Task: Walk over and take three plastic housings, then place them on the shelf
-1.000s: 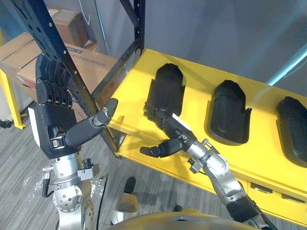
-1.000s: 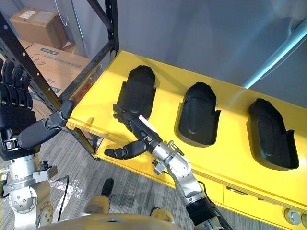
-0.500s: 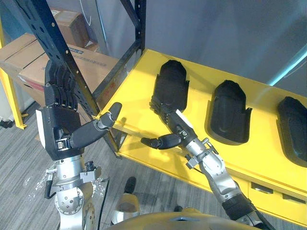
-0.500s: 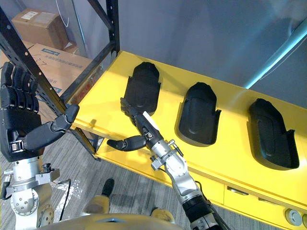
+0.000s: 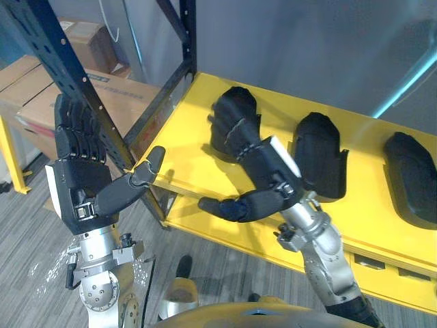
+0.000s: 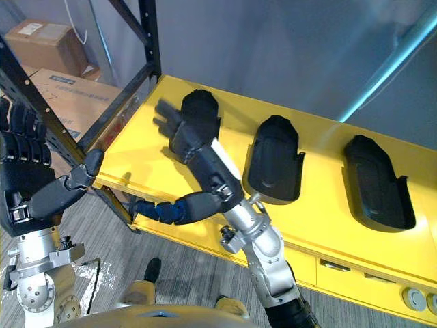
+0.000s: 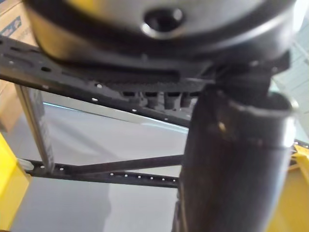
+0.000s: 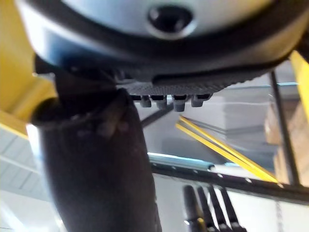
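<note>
- While the right hand (image 5: 263, 167) hovers wide open and empty, the nearest housing (image 6: 203, 108) lies by its fingertips, with two more beside it on the shelf (image 5: 184, 160).
- Lift clear without nudging that housing; the left hand (image 5: 78, 181) is open and empty too.

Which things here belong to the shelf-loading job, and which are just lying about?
Job: three black plastic housings, left, middle, right, on the yellow shelf; open right robot hand by the left one; open left robot hand.
Lying about: brown cardboard boxes; black perforated steel rack upright.
</note>
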You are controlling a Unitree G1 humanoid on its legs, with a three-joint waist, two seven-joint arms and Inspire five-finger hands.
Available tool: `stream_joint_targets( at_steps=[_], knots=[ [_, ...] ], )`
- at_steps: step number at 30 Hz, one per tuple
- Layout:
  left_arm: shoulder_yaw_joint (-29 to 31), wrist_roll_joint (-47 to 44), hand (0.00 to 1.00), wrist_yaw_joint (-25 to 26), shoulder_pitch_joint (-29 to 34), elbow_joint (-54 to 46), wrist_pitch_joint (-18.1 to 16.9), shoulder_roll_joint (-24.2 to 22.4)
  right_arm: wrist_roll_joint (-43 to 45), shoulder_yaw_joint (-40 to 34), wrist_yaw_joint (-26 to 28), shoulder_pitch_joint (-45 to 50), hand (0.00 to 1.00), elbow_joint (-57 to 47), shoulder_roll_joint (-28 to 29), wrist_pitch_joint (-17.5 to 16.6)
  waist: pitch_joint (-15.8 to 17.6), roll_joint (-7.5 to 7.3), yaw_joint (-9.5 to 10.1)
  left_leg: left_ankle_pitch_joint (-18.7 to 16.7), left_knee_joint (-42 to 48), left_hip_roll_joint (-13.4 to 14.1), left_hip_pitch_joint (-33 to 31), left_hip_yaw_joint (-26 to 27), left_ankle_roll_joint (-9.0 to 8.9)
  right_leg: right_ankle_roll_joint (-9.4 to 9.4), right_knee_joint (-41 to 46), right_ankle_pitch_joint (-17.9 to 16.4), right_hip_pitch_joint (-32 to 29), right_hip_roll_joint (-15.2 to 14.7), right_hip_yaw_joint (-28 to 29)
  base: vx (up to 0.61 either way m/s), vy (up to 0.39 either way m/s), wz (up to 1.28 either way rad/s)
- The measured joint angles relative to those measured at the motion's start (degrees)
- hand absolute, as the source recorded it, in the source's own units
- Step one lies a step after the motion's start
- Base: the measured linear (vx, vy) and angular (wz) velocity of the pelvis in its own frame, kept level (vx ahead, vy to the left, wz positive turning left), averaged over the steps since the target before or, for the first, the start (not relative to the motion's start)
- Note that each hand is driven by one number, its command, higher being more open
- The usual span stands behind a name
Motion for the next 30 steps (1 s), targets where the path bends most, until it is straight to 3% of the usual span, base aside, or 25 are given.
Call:
stream_joint_targets(
  at_steps=[6, 10, 15, 23, 27, 30],
  knots=[
    [0.0, -4.6, 1.00, 0.6, 0.6, -0.3, 0.8, -1.2, -2.2, -1.9, -3.9, 3.6, 1.00, -0.8, 1.9, 1.7, -1.3, -0.18, -0.95, -0.1, 0.0, 0.7, 0.8, 3.4, -0.04, -0.18, -0.2, 0.2, -1.1, 0.5, 2.9, -0.05, 0.002, -0.21],
    [-0.1, -4.7, 1.00, 1.3, 1.1, -0.3, 2.6, -1.5, -7.1, -1.4, -5.5, 4.7, 1.00, -0.8, 1.9, 4.8, -2.6, 0.64, -1.18, 0.2, 0.1, 1.0, 1.0, 6.8, 0.15, -0.46, -1.0, 0.9, -1.3, 0.5, 4.6, -0.02, 0.018, -0.11],
    [-0.4, -4.6, 1.00, 2.3, 2.0, -0.4, 2.6, -1.3, -9.0, 1.0, -8.4, 4.7, 1.00, -0.4, 1.6, 8.8, -3.4, 0.83, -1.21, 0.3, 0.0, 1.0, 0.8, 8.1, 0.32, -0.19, -2.1, 1.9, -1.8, 0.4, 5.8, -0.02, 0.020, -0.13],
    [-3.7, -4.5, 1.00, 3.6, 2.4, -0.4, 2.3, -0.5, -20.0, 2.6, -25.8, 4.4, 1.00, 3.7, 1.8, 11.2, -4.5, 1.14, -1.24, 0.7, -0.2, 0.9, -0.3, 8.1, 0.37, -0.18, -2.2, 1.9, -2.7, 0.4, 5.8, 0.00, 0.000, 0.01],
    [-4.1, -5.2, 1.00, 1.5, 3.0, -0.3, 2.6, -0.3, -21.1, 2.5, -29.7, 4.3, 1.00, 4.3, 2.0, 11.7, -4.6, 1.65, -1.20, 0.7, -0.2, 0.9, -0.4, 8.1, 0.28, -0.21, -2.2, 1.9, -2.8, 0.4, 5.8, 0.00, 0.000, 0.00],
    [-10.2, -1.8, 1.00, 0.2, 2.8, 0.0, 3.2, 4.0, -21.1, 2.7, -29.7, 3.8, 1.00, 4.4, 2.1, 11.7, -4.7, 2.04, -2.40, 0.8, -0.1, 0.9, -0.7, 8.4, 0.24, -0.24, -2.2, 2.2, -3.3, 0.3, 6.0, 0.00, 0.000, -0.06]
  ],
)
